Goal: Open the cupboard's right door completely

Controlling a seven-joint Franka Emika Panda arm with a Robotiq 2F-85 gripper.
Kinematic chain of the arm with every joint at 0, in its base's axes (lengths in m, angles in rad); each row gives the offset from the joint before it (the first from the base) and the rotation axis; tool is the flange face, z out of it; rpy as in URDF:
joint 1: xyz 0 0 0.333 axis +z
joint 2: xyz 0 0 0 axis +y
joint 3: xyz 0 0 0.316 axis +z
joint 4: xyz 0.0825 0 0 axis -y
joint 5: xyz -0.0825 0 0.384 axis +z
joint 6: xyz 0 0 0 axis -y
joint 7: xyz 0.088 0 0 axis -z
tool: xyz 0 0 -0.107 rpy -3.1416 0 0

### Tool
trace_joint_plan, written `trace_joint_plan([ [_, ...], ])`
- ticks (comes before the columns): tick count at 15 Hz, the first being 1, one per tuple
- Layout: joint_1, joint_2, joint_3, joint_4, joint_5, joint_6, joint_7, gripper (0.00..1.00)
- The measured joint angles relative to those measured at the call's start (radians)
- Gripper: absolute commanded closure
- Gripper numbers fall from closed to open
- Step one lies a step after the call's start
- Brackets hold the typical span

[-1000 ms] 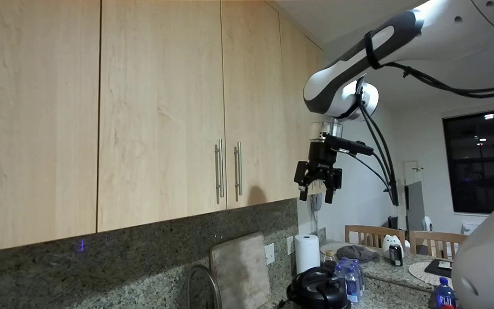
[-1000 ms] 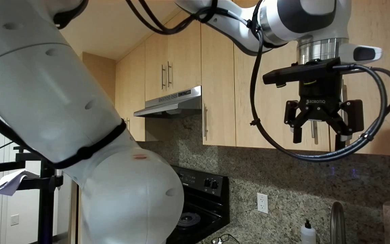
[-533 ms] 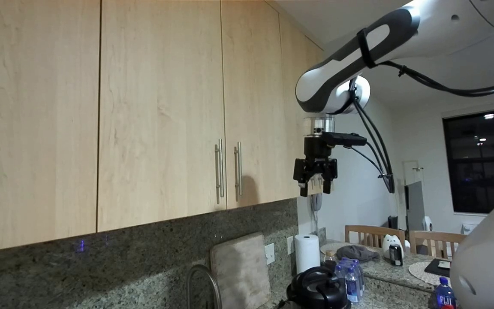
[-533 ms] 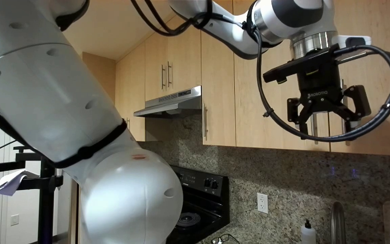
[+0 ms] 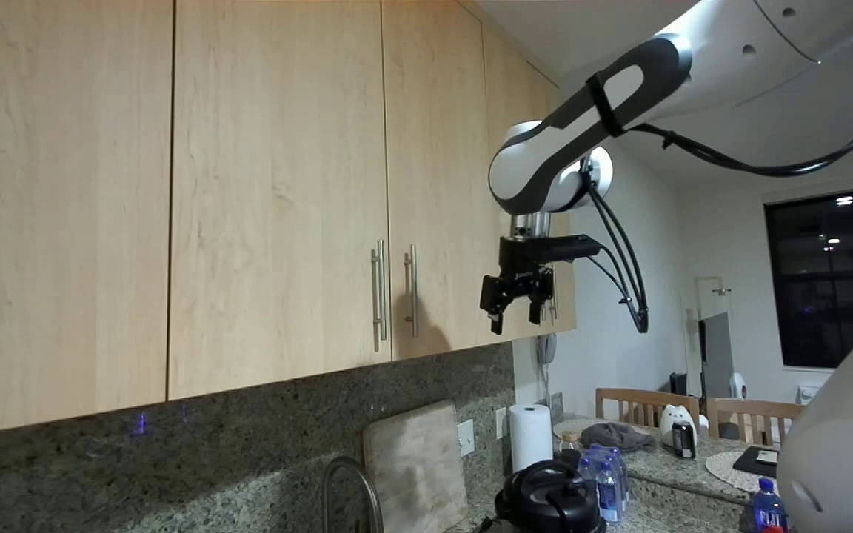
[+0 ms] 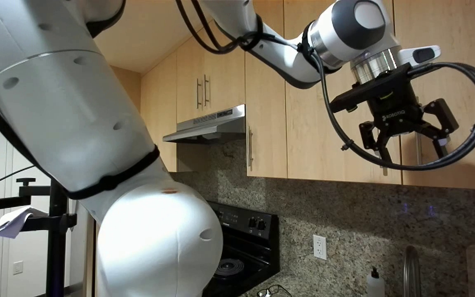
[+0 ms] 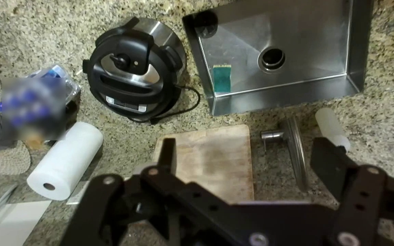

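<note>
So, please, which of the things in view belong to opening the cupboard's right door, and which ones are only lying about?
For the job:
cupboard
right door
its handle
gripper

Only lying about:
cooker
sponge
cutting board
paper roll
water bottles
cloth
can

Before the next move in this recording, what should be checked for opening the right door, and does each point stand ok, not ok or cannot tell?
1. Right door shut, ready to be opened: ok.
2. Its handle in plain sight in an exterior view: ok.
3. End effector open: ok, fingers spread apart.
4. End effector around the handle: not ok, apart from it.
5. Handle in the wrist view: not ok, absent.
6. Arm clear of the full swing: cannot tell.
</note>
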Motion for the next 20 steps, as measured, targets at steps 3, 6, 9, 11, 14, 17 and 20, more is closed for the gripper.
trace_joint_plan([
  [3,0.000,0.036,0.036,0.018,0.007,0.098,0.119,0.00],
  [6,-0.005,0.077,0.078,0.056,0.008,0.202,0.278,0.00],
  [9,-0.040,0.127,0.127,0.092,0.002,0.314,0.421,0.00],
  [11,-0.071,0.165,0.153,0.110,-0.004,0.397,0.496,0.00],
  [14,-0.129,0.222,0.202,0.139,-0.065,0.509,0.634,0.00],
  [17,-0.202,0.258,0.268,0.173,-0.205,0.550,0.816,0.00],
  [20,-0.258,0.279,0.333,0.204,-0.338,0.546,0.973,0.00],
])
